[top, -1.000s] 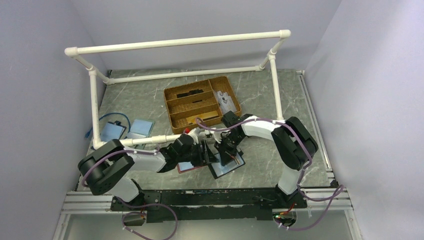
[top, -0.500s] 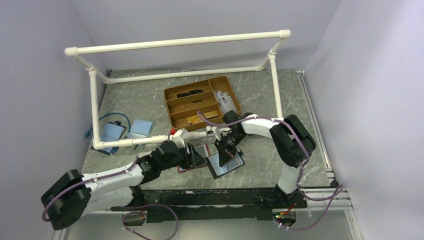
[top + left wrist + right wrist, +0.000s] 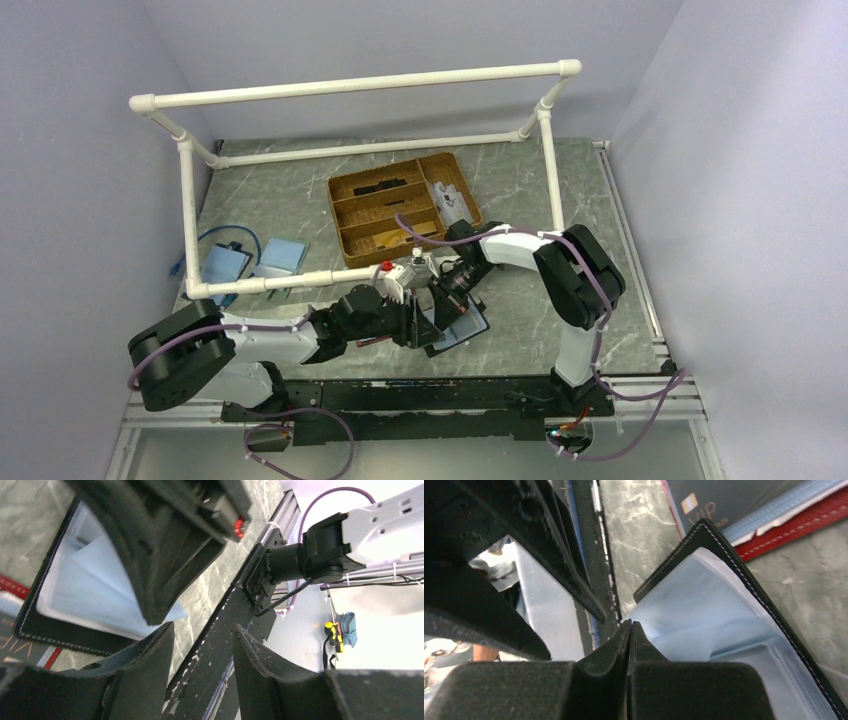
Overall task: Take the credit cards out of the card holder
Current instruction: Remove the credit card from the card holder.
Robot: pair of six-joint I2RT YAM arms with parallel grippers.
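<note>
The black-edged card holder [image 3: 462, 330] lies open on the table, light blue inside, and also shows in the right wrist view [image 3: 724, 545] and the left wrist view [image 3: 45, 625]. My right gripper [image 3: 446, 303] is over it, jaws shut [image 3: 630, 624], pinching the corner of a light blue sheet, apparently the light blue card [image 3: 684, 615], which sticks out past the holder's near corner. My left gripper [image 3: 418, 325] hovers just left of the holder, open and empty [image 3: 201, 627]. A dark card [image 3: 734, 500] marked VIP lies on the red-edged holder [image 3: 809, 522].
A wicker tray [image 3: 405, 205] with compartments stands behind the grippers. A white pipe frame [image 3: 360, 85] spans the table, its lower bar [image 3: 270, 284] just behind the arms. Blue flat items [image 3: 225, 262] lie at the left. The black rail [image 3: 220, 645] runs along the near edge.
</note>
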